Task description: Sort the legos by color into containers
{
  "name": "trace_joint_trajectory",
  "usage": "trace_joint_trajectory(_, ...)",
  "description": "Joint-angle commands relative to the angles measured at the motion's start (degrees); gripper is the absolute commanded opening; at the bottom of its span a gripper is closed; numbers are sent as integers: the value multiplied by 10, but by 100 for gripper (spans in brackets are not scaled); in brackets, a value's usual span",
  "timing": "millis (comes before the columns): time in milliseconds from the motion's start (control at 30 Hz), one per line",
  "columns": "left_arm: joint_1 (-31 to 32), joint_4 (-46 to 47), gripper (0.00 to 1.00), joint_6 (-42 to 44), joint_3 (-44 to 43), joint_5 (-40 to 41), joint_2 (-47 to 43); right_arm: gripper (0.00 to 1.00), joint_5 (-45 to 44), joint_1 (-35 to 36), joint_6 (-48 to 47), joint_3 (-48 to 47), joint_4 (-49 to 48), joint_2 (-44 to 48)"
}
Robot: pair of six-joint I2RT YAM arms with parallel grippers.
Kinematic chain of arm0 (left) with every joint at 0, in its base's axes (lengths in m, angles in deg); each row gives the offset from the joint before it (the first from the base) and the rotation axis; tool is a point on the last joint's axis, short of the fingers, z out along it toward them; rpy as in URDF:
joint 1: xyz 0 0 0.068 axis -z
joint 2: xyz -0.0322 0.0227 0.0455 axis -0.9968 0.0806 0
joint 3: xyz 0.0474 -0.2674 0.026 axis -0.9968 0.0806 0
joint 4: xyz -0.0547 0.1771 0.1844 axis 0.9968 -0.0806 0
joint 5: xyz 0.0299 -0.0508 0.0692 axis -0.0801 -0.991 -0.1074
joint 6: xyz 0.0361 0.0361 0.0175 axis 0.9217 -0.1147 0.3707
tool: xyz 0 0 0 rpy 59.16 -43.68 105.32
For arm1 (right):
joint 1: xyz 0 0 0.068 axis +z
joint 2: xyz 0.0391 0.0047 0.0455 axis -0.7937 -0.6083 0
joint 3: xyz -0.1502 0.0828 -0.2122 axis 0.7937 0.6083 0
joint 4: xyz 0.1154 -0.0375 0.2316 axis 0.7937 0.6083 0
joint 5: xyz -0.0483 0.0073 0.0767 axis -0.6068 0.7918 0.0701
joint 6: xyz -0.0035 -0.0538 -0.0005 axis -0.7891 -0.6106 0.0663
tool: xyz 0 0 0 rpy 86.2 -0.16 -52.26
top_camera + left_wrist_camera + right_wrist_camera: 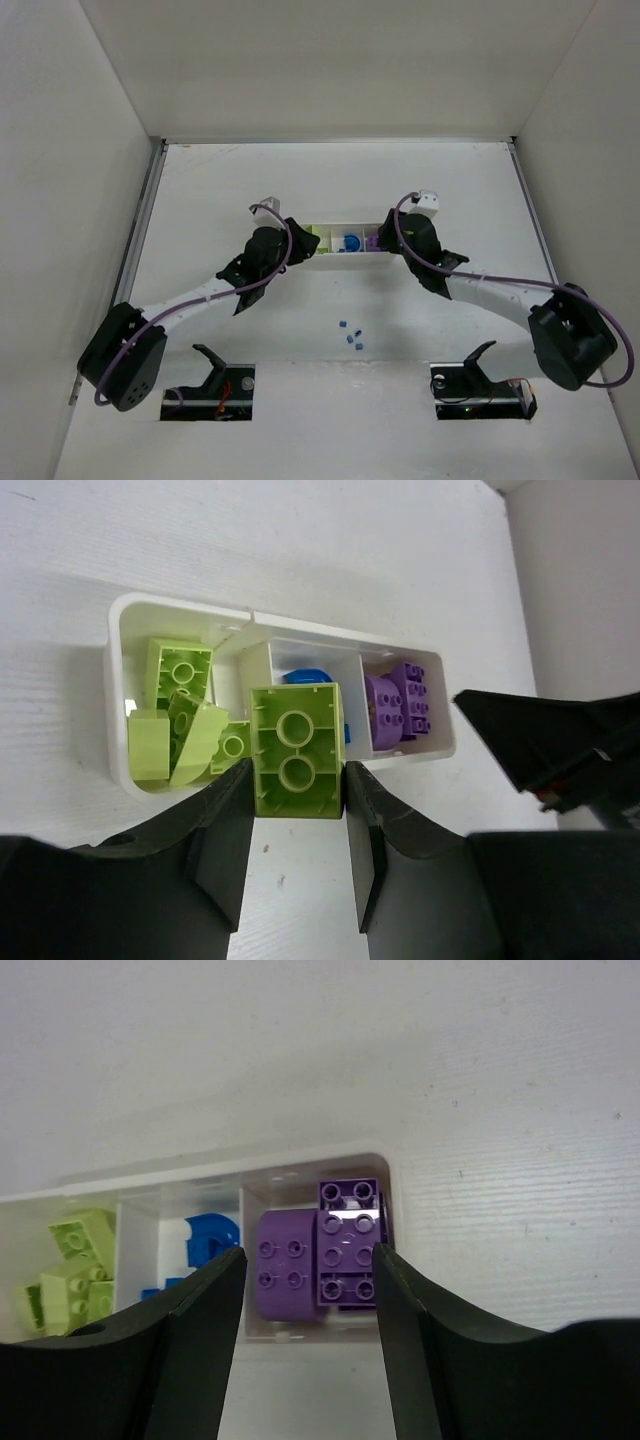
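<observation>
The white tray [333, 252] lies mid-table, with lime green bricks [178, 715] in its left compartment, a blue piece [305, 676] in the middle one and purple bricks [320, 1250] in the right one. My left gripper [296, 792] is shut on a lime green brick [296, 748] and holds it over the tray's left compartment. My right gripper [310, 1270] is open and empty, its jaws standing to either side of the purple bricks just above them. Several tiny blue bits [351, 333] lie on the table in front of the tray.
The white walls of the enclosure stand at the left, right and back. Both arms [200, 295] reach in from the near corners and meet at the tray. The right gripper [530, 745] shows close beside the tray's right end in the left wrist view.
</observation>
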Motion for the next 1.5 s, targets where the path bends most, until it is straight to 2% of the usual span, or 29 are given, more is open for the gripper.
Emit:
trace_joint_trajectory(0, 8, -29, 16, 53, -53, 12, 25, 59, -14, 18, 0, 2, -23, 57)
trace_joint_trajectory(200, 25, -97, 16, 108, -108, 45, 84, 59, -14, 41, 8, 42, -38, 114)
trace_joint_trajectory(300, 35, -116, 18, 140, -133, 79, 109, 59, -14, 52, 17, 58, -43, 130)
trace_joint_trajectory(467, 46, -126, 20, 183, -179, 90, 157, 59, -14, 70, 24, 73, -51, 133)
trace_joint_trajectory(733, 42, -154, 23, 195, -227, 101, 214, 61, -15, 111, 45, 95, -47, 156)
trace_joint_trajectory(900, 45, -177, 30, 195, -247, 116, 236, 61, -11, 140, 53, 119, -32, 182)
trace_joint_trajectory(1000, 48, -188, 37, 197, -251, 130, 235, 56, -9, 162, 61, 127, -15, 197)
trace_joint_trajectory(1133, 53, -188, 47, 202, -243, 141, 210, 42, -8, 215, 58, 128, 39, 217)
trace_joint_trajectory(1233, 56, -186, 51, 204, -226, 141, 176, 31, -7, 261, 69, 124, 100, 226)
trace_joint_trajectory(1367, 56, -189, 53, 200, -206, 141, 136, 29, -5, 319, 101, 117, 161, 213)
trace_joint_trajectory(1467, 61, -189, 53, 197, -182, 141, 96, 32, 4, 366, 112, 117, 179, 188)
